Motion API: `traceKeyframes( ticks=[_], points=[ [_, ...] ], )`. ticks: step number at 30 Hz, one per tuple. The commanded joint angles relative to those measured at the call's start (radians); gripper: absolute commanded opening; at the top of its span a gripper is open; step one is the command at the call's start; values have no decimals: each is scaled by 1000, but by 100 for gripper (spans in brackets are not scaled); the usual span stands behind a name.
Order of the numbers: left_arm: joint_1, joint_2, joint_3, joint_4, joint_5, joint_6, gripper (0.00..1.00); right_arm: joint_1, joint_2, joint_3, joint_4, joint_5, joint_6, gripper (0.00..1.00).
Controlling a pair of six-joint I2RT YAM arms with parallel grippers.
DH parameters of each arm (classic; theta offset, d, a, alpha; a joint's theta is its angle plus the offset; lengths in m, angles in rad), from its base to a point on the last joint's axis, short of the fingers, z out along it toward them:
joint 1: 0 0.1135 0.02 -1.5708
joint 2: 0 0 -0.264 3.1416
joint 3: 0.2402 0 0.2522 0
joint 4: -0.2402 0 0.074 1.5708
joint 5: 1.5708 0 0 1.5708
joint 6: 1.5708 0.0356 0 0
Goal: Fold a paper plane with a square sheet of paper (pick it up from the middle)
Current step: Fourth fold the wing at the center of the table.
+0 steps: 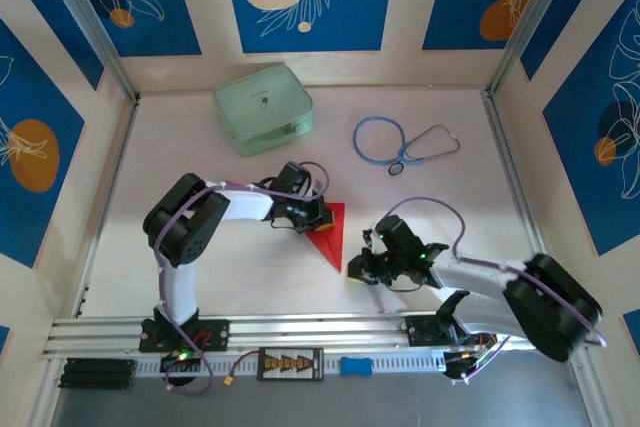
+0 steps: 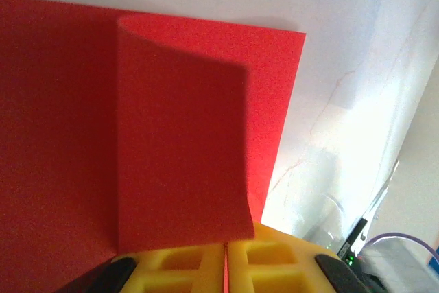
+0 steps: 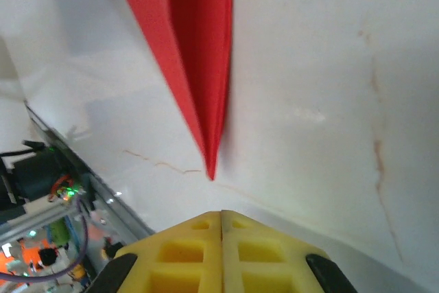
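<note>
The square sheet of paper is folded into a bright red pointed paper plane (image 1: 330, 234) that lies mid-table with its tip toward the near edge. My left gripper (image 1: 318, 215) is at its wide back end. In the left wrist view the yellow fingers (image 2: 185, 265) are shut on a raised flap of the paper plane (image 2: 182, 149), with a red sliver pinched between them. My right gripper (image 1: 354, 269) sits just right of the tip. In the right wrist view it (image 3: 221, 215) is shut with nothing in it, a short gap from the plane's sharp tip (image 3: 209, 162).
A pale green case (image 1: 263, 107) lies at the back left. A blue stethoscope (image 1: 400, 142) lies at the back right. A metal rail (image 1: 300, 332) runs along the near edge, and walls close off the left, right and far sides.
</note>
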Motion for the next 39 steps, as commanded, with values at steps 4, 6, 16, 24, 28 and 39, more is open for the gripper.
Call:
traceKeyframes(
  ticks=[4, 6, 16, 24, 28, 39],
  points=[
    [-10, -42, -79, -43, -131, -59, 11, -112, -112, 81, -165, -20, -79, 9],
    [-21, -61, -105, -36, -153, -78, 11, -114, -82, 114, -134, -25, -76, 9],
    [-41, -90, -140, -8, -177, -115, 11, 9, 224, 289, 13, 24, -47, 8],
    [-40, -82, -136, -1, -163, -111, 11, 24, 389, 363, 76, 40, -26, 8],
    [-39, -84, -137, 5, -159, -109, 12, 16, 426, 374, 78, 47, -25, 8],
    [-35, -124, -115, -10, -165, -50, 15, 0, 485, 253, 108, 87, 49, 7]
  ],
)
